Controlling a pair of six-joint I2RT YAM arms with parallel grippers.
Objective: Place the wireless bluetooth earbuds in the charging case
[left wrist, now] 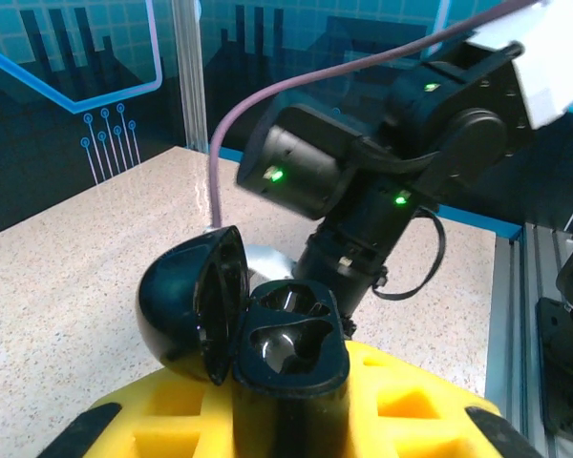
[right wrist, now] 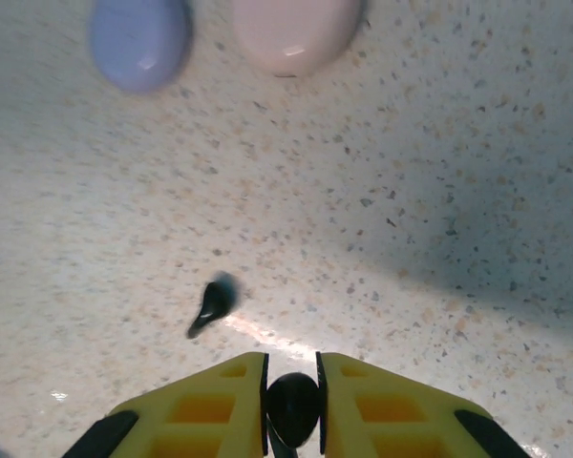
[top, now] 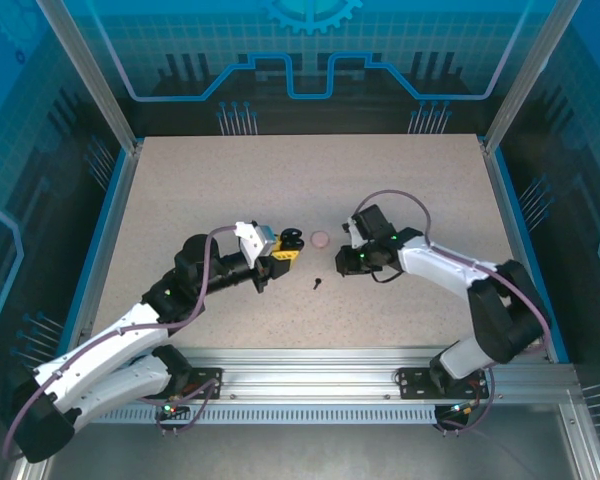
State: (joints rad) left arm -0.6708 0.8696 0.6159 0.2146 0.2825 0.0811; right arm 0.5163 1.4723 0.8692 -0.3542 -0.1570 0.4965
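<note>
Tightly, right gripper [right wrist: 292,382] pinching glossy black earbud [right wrist: 292,408], left gripper [left wrist: 288,425] clamping rounded black case [left wrist: 267,334]

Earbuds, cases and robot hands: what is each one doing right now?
black charging case: lid open, held up
left hand: shut on the black charging case
right hand: shut on one black earbud
other black earbud: lying loose on the table
pink case: closed, on the table
lavender case: closed, on the table

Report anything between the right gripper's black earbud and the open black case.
A pale pink round case lies on the table between the right gripper's small black earbud and the open black charging case, whose sockets look uncovered.
</note>
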